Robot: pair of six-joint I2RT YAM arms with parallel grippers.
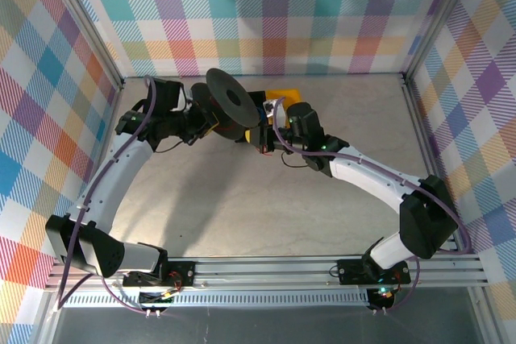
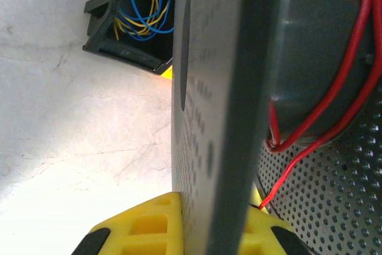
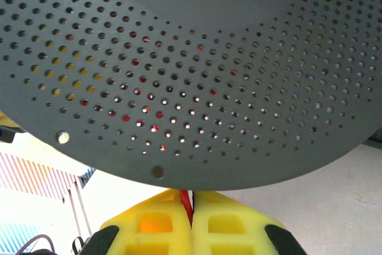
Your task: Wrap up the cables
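Observation:
The black round spool (image 1: 226, 101) is held tilted in the air above the back of the table between the two arms. My left gripper (image 1: 207, 125) (image 2: 215, 207) is shut on the rim of one perforated flange (image 2: 209, 88), a yellow finger on each side. Thin red cables (image 2: 316, 117) loop round the grey hub just right of that flange, and one strand runs down to the right finger. My right gripper (image 1: 263, 136) (image 3: 192, 198) sits just below the other flange (image 3: 197, 76), shut on a red cable (image 3: 186, 197) pinched between its yellow pads.
A black box (image 2: 137, 16) holding blue and yellow wires lies behind the spool. A yellow block (image 1: 284, 96) sits at the spool's right. Plaid walls close the back and sides, and a metal rail (image 1: 266, 267) runs along the front.

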